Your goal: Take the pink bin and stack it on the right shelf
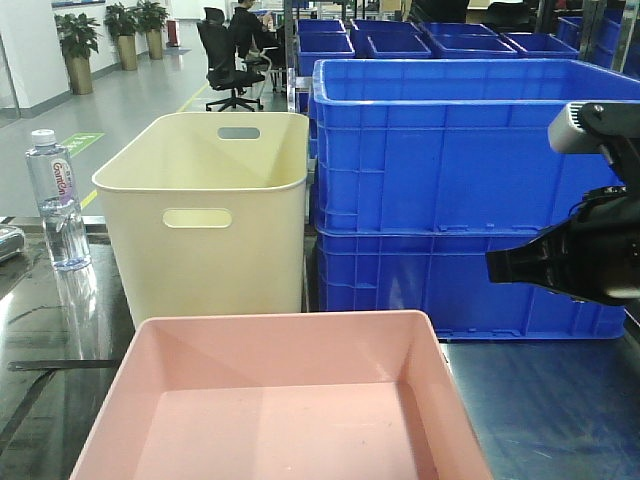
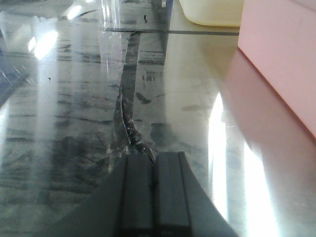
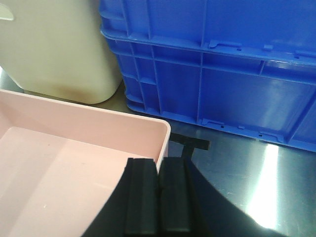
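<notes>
The pink bin point(image 1: 280, 322) lies at the near edge of the front view, open side up and with nothing in it. My right gripper point(image 3: 158, 160) is shut on nothing, in the air up and to the right of the bin, its fingers clear of the rim. The bin's far wall point(image 3: 84, 123) shows below the fingers. The dark glossy right shelf point(image 3: 237, 168) stretches to the right of the bin point(image 1: 540, 400). My left gripper point(image 2: 154, 155) is shut on nothing, low over the reflective surface, with the bin's left wall point(image 2: 281, 54) off to its right.
A tall cream bin point(image 1: 210, 220) with handle slots stands just behind the pink bin. Stacked blue crates point(image 1: 460, 150) fill the back right. A water bottle point(image 1: 55, 200) stands at the left. A black tape mark point(image 3: 190, 144) and a torn tape strip point(image 2: 129, 98) lie on the surface.
</notes>
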Motion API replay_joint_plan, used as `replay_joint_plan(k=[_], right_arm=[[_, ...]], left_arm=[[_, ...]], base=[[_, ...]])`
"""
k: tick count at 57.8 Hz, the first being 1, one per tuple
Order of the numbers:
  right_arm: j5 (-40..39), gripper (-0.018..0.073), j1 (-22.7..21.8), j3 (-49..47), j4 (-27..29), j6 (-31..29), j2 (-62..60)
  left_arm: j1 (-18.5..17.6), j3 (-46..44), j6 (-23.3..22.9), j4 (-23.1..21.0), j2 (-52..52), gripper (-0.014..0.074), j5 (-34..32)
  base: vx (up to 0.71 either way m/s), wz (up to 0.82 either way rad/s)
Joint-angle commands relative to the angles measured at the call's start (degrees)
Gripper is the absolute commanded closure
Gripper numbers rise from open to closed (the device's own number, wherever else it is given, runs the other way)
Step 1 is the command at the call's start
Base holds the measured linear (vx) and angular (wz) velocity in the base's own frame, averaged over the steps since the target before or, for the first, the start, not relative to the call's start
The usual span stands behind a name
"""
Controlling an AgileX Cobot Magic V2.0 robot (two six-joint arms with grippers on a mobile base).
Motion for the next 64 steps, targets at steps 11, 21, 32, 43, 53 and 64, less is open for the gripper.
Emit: replay_joint_plan(k=[11, 21, 32, 43, 53, 64], right_arm=[[-3.77, 0.0572, -0.41, -1.25, 0.14, -0.49, -1.41], [-10.27, 0.0571, -1.01, 6.33, -6.82, -0.95, -9.52], [-23.00, 0.0571, -7.58, 28.53, -8.07, -0.30, -30.99], [-25.89, 0.0571, -13.75, 51.99, -11.49, 0.97, -55.84], [-25.83, 0.0571, -13.93, 67.94, -11.78, 2.70, -71.44], [-27.45, 0.0571, -13.87, 77.98, -13.20, 2.75, -72.54]], left_arm=[[0.07, 0.53, -0.46, -0.05, -0.39, 0.0604, -4.05], [0.07, 0.53, -0.46, -0.05, -0.39, 0.0604, -4.05], [0.07, 0.53, -0.46, -0.05, -0.39, 0.0604, -4.05], [0.07, 0.53, -0.46, -0.05, -0.39, 0.0604, -4.05], [0.07, 0.53, -0.46, -0.05, -0.39, 0.0604, -4.05], [0.07, 0.53, -0.46, -0.05, -0.38, 0.0604, -4.08]], base=[[0.00, 0.00], [0.00, 0.00], [0.00, 0.00], [0.00, 0.00], [0.00, 0.00], [0.00, 0.00]])
